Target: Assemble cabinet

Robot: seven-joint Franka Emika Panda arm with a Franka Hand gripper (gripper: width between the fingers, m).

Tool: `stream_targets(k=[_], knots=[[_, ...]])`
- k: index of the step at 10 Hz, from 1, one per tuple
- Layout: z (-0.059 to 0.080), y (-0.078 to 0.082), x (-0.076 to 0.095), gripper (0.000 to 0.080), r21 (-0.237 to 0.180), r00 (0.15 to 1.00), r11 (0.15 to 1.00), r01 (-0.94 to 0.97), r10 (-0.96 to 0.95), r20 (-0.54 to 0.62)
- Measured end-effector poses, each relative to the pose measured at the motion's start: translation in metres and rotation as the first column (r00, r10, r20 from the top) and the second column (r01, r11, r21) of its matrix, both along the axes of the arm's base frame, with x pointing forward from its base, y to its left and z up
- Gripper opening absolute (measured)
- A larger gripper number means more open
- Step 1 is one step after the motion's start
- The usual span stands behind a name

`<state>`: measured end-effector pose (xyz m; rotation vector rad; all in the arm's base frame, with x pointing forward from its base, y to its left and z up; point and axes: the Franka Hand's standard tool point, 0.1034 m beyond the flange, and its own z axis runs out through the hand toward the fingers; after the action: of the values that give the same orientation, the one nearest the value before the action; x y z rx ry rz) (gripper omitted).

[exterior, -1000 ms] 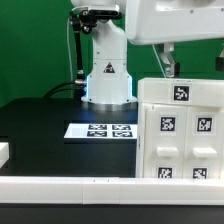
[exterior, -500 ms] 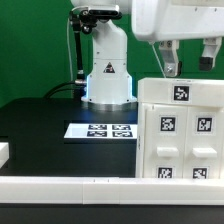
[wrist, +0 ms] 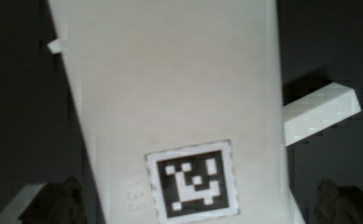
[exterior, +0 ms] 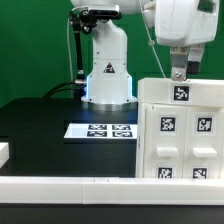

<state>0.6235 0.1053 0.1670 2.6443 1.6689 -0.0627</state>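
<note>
While the cabinet point(exterior: 182, 132) stands upright at the exterior view's right on the table point(exterior: 40, 130), the gripper point(exterior: 181, 73) hangs just above its top edge, fingers spread wide on either side of the tagged top in the wrist view point(wrist: 151, 110), holding nothing. I judge this an approach to grasp; next it must descend and close squarely. The cabinet's inside is hidden, so its contents cannot be told.
</note>
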Motion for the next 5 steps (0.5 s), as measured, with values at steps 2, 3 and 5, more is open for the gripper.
stream_targets(k=[2, 3, 5], knots=[[-0.0087, -0.0011, 0.0020, 0.0649, -0.006, 1.000, 1.000, 0.000, 0.000, -0.011], [-0.0106, -0.0025, 0.0015, 0.0649, -0.007, 1.000, 1.000, 0.004, -0.004, -0.014], [-0.0108, -0.0029, 0.0015, 0.0649, -0.008, 1.000, 1.000, 0.028, -0.028, -0.013]])
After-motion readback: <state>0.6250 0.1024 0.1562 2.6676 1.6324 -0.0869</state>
